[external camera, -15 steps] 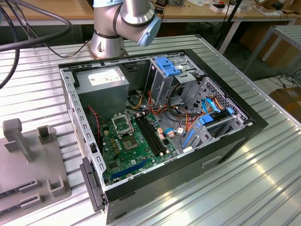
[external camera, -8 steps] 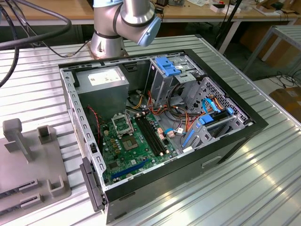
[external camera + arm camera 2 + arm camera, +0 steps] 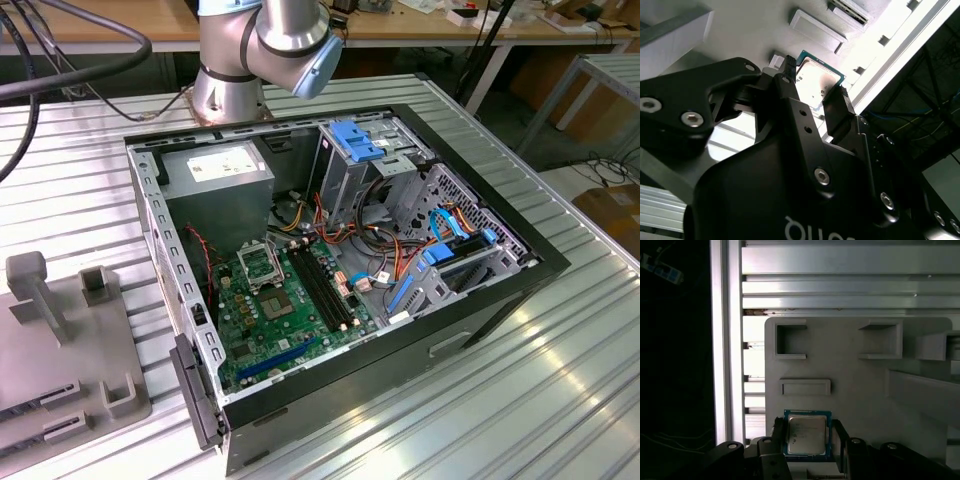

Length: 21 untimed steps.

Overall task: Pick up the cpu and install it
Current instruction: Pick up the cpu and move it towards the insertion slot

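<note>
Well, the gripper [image 3: 808, 424] has its fingers drawn in against two opposite edges of the cpu [image 3: 807, 436], pinching it over the grey fixture tray [image 3: 860, 385]; the open computer case [image 3: 340, 260] sits on the ribbed table [image 3: 560, 380]

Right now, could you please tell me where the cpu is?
In both wrist views the cpu sits at the end effector, over the grey fixture plate, beside its narrow rectangular recess.
</note>
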Available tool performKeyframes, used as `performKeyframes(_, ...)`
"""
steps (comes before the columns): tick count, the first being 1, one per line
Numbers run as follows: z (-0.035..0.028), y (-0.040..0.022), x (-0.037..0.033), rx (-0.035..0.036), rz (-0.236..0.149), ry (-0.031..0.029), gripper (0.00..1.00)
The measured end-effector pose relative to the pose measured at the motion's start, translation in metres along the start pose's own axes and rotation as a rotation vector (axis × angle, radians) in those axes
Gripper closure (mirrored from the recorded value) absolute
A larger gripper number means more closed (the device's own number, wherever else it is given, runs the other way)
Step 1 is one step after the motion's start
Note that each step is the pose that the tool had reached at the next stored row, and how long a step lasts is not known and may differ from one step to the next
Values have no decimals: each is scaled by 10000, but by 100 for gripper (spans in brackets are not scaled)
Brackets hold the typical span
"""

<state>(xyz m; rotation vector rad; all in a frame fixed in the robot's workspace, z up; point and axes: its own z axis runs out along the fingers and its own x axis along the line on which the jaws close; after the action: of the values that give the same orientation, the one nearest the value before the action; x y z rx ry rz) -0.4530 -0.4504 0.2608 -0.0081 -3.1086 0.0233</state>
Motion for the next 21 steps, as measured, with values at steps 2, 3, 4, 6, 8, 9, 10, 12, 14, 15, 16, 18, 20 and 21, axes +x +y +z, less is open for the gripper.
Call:
performKeyframes(2, -5, 0, 0, 0, 0, 1, 53)
performKeyframes(3, -8, 0, 0, 0, 0, 1, 53)
performKeyframes(4, -11, 0, 0, 0, 0, 1, 53)
performKeyframes(6, -16, 0, 0, 0, 0, 1, 53)
performKeyframes(8, -22, 0, 0, 0, 0, 1, 53)
performKeyframes(9, -25, 0, 0, 0, 0, 1, 53)
performKeyframes(10, -27, 0, 0, 0, 0, 2, 53)
performKeyframes(12, -32, -1, 0, 0, 0, 2, 53)
performKeyframes(14, -38, -1, 0, 0, 0, 3, 53)
performKeyframes(15, -39, -1, 0, 0, 0, 3, 53)
performKeyframes(16, -42, -1, 0, 0, 0, 2, 53)
performKeyframes(18, -43, -1, -1, 0, 0, 3, 53)
performKeyframes(20, -47, -1, -1, 1, -1, 3, 53)
performKeyframes(21, -50, -1, -1, 0, 0, 3, 53)
